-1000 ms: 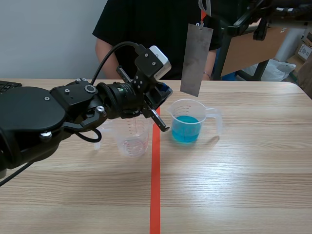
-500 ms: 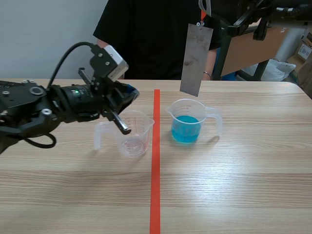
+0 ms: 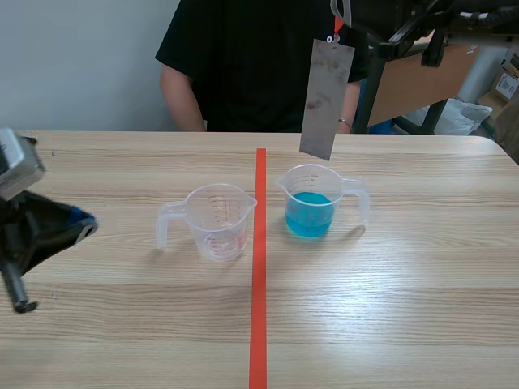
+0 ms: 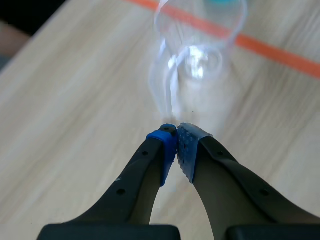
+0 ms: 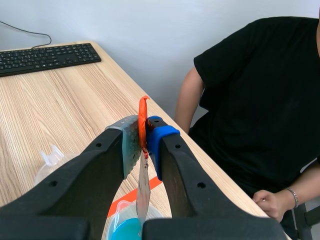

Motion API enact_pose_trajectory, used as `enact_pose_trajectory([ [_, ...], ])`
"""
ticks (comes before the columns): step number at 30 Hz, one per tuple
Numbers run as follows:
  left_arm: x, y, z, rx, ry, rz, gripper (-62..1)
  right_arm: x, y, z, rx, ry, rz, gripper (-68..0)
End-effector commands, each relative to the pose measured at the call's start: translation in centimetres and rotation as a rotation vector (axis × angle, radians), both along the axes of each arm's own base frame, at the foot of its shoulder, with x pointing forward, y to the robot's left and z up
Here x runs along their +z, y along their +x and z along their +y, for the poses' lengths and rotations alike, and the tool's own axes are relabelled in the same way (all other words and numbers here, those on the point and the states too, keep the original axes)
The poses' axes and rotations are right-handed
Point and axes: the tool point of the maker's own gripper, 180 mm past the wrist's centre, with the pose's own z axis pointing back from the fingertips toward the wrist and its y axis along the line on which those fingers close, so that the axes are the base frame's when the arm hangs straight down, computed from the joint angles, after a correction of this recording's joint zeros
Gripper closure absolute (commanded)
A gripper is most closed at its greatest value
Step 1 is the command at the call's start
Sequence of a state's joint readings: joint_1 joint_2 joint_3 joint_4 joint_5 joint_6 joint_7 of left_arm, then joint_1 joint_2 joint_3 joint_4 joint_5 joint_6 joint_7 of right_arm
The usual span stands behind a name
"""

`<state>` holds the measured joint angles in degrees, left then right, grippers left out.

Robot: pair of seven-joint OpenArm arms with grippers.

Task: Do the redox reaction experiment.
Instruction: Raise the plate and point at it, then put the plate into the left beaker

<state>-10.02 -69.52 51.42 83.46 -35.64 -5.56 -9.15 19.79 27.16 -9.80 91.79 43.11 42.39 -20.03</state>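
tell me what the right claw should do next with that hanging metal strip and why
Probably lower the right claw straight down. It is shut on the orange ribbon tab of the flat grey metal strip, which hangs above the clear plastic jug of blue liquid, its bottom edge not yet in the liquid.

Left pincer (image 4: 176, 135) closed on nothing, well to the left of the clear beaker (image 4: 200, 47) on the table (image 4: 75, 110)

I see the unfilled jug (image 3: 217, 223) just left of the tape line (image 3: 258, 308), filled jug (image 3: 302, 185) just right, strip (image 3: 326, 101) overhead.
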Motion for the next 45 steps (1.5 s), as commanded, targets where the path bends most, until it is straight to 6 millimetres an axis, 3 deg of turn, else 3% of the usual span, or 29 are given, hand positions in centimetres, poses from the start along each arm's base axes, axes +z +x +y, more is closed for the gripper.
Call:
enact_pose_trajectory([
  [1,-0.8,-1.1,0.7,0.007,0.014,0.034,-4.7,1.9,-0.1,-0.2,0.007,0.015,-0.052,-1.6],
  [8,-6.0,-6.8,4.8,0.073,0.189,0.243,-4.7,1.9,-0.1,-0.2,0.007,0.015,-0.052,-1.6],
  [17,-10.9,-11.0,5.5,0.233,0.176,0.385,-4.7,2.3,0.0,-0.1,0.011,0.015,-0.064,-1.6],
  [30,-11.3,-14.5,7.6,0.511,0.053,0.365,-4.7,2.7,-0.5,3.0,0.091,0.017,-0.077,-1.6],
  [45,-11.7,-19.0,9.2,0.707,0.05,0.355,-4.7,2.8,-2.0,9.4,0.224,0.02,-0.099,-1.6],
])
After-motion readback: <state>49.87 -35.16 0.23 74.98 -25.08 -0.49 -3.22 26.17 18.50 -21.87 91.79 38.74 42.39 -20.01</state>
